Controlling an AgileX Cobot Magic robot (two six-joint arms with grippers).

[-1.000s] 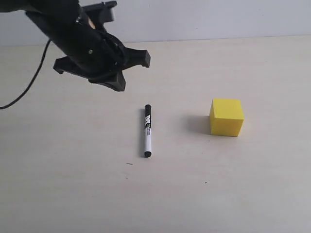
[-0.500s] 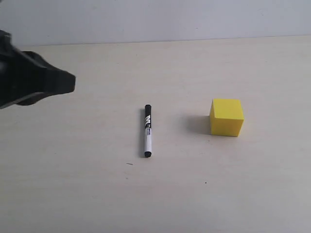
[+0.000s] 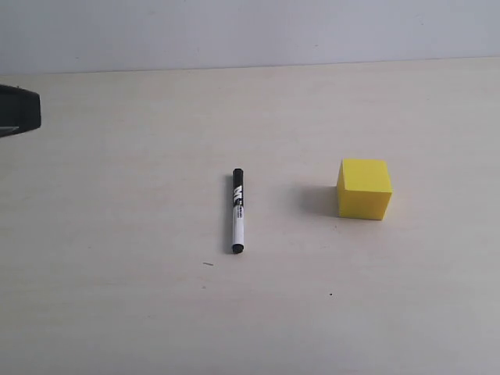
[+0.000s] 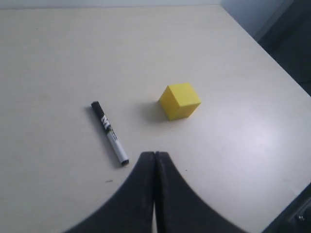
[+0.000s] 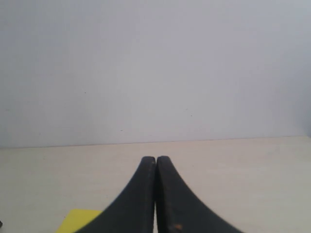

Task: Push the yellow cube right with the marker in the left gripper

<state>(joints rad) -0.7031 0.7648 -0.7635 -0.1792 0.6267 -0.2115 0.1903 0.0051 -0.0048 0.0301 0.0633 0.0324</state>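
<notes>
The marker (image 3: pixel 237 210) lies loose on the beige table, white barrel with black cap and black end, left of the yellow cube (image 3: pixel 365 189). Both also show in the left wrist view: marker (image 4: pixel 110 133), yellow cube (image 4: pixel 180 100). My left gripper (image 4: pixel 155 154) is shut with nothing between its fingers and hovers well away from the marker. Only a black corner of the left arm (image 3: pixel 17 111) shows at the exterior view's left edge. My right gripper (image 5: pixel 156 158) is shut and empty, with a corner of the yellow cube (image 5: pixel 77 219) beside its fingers.
The table's edge (image 4: pixel 265 53) drops off to a dark area beyond the cube in the left wrist view. A pale wall (image 3: pixel 250 31) stands behind the table.
The left arm has pulled back to the left, from above the marker to almost out of the exterior view. Marker and cube have not moved.
</notes>
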